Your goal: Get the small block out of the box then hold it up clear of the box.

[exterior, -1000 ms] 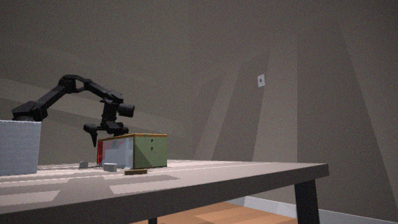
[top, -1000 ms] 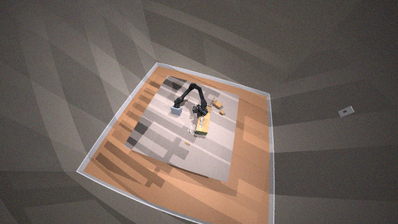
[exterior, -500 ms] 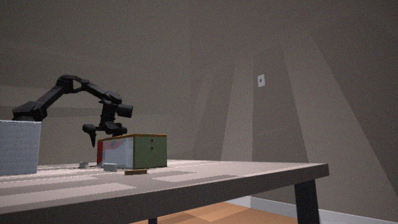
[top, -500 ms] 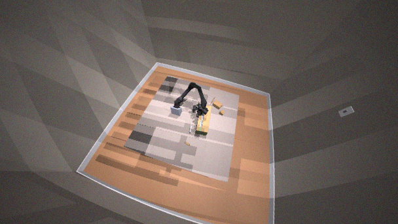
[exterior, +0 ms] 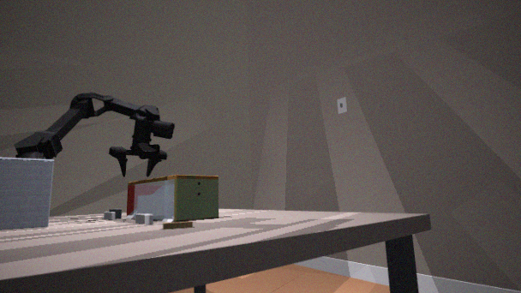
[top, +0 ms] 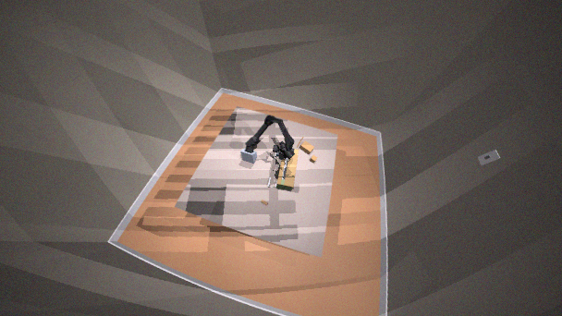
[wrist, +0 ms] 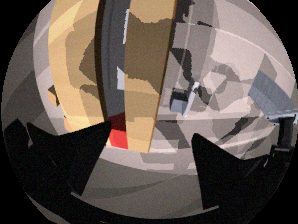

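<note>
The box stands on the table, with a tan top, a green end and a clear front. A long dark slot runs along its top, with red showing at the slot's near end in the wrist view. My gripper is open and empty, pointing down. In the exterior view its tips are about level with or just above the box top, near the red end. In the wrist view one tip overlaps the slot's red end; the other is off the clear-front side. I cannot make out the small block.
Small grey blocks lie in front of the clear side. A flat brown piece lies near the green end. Two tan blocks lie behind the box. The arm stands by a pale blue block.
</note>
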Motion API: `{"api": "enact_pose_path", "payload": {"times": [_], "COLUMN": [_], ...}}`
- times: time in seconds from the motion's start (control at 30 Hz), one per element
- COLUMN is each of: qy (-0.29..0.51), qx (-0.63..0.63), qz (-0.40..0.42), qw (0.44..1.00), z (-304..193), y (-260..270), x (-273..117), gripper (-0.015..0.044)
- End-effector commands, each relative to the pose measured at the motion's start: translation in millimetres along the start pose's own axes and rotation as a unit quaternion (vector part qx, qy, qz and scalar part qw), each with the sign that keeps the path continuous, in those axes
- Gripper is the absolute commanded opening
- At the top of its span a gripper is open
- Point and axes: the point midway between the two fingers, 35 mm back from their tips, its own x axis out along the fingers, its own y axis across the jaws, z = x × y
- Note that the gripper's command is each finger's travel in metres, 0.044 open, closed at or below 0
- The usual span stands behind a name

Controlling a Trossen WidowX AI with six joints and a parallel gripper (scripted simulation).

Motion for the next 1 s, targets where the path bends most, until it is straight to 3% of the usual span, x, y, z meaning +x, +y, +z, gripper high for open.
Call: {"api": "enact_pose_path", "payload": {"times": [0.0,0.1,0.17,0.47,0.77,0.97], "qy": [0.000,-0.041,-0.054,-0.072,-0.012,0.039], "qx": [0.000,-0.034,0.030,0.309,0.556,0.649], "qz": [0.000,-0.004,0.011,0.106,0.201,0.230], "qw": [1.000,0.999,0.998,0.942,0.806,0.724], "z": [0,-2,-8,-32,-51,-57], "y": [0,-3,-7,-23,-40,-48], "x": [0,-5,-5,-3,0,2], "gripper": [0.0400,0.0321,0.0285,0.0285,0.0285,0.0285]}}
